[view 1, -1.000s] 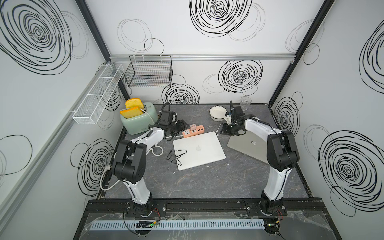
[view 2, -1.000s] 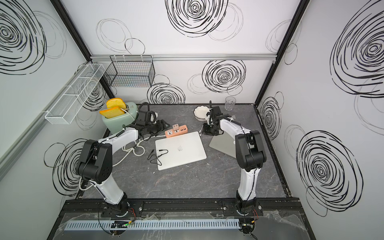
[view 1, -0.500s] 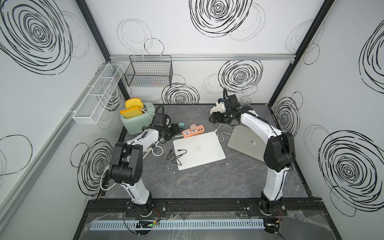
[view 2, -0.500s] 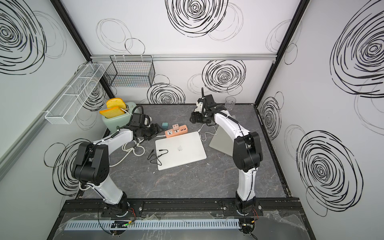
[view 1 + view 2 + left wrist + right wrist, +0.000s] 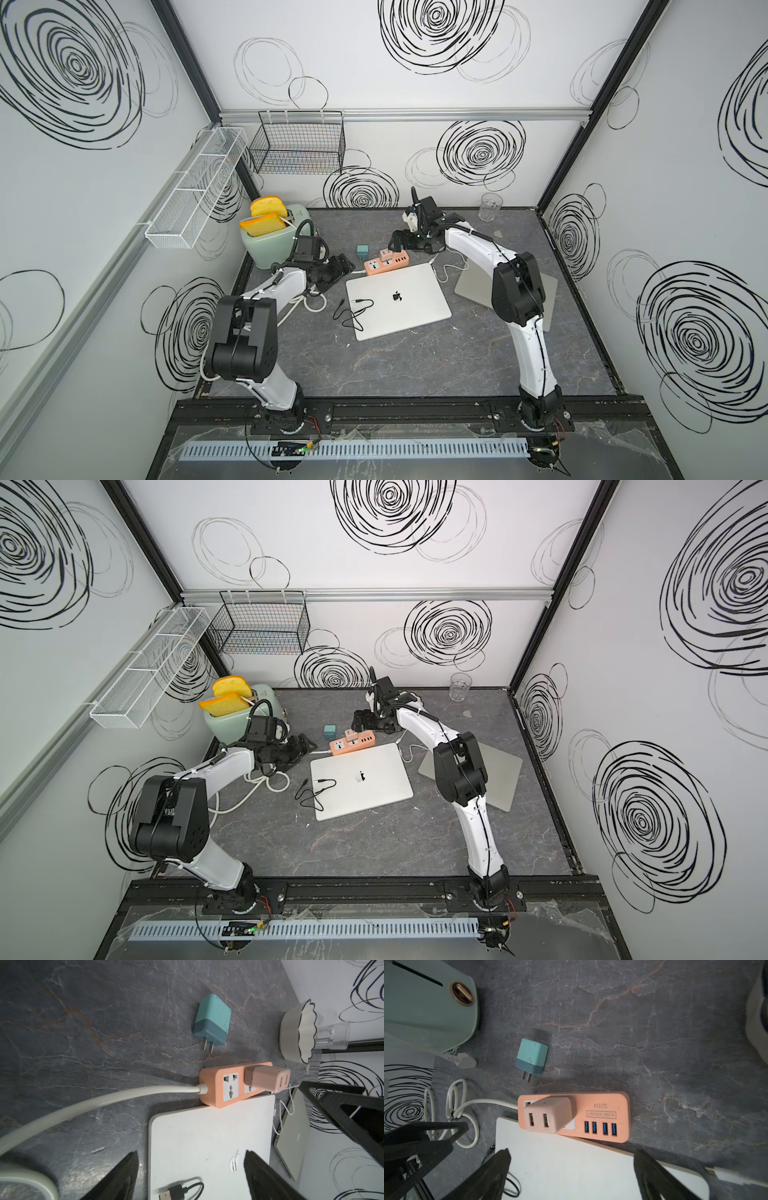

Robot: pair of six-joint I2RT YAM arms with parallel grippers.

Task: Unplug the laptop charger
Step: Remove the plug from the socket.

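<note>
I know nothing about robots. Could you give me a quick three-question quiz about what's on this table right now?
1. True or false: the teal charger is plugged into the power strip.
2. What is plugged into the power strip? A) a pink charger B) a kettle plug C) nothing at all
3. Fill in the blank: the left gripper and the right gripper both stand ____, holding nothing.

Key: 1 false, it lies loose beside the strip with its prongs bare; 2 A; 3 open.
</note>
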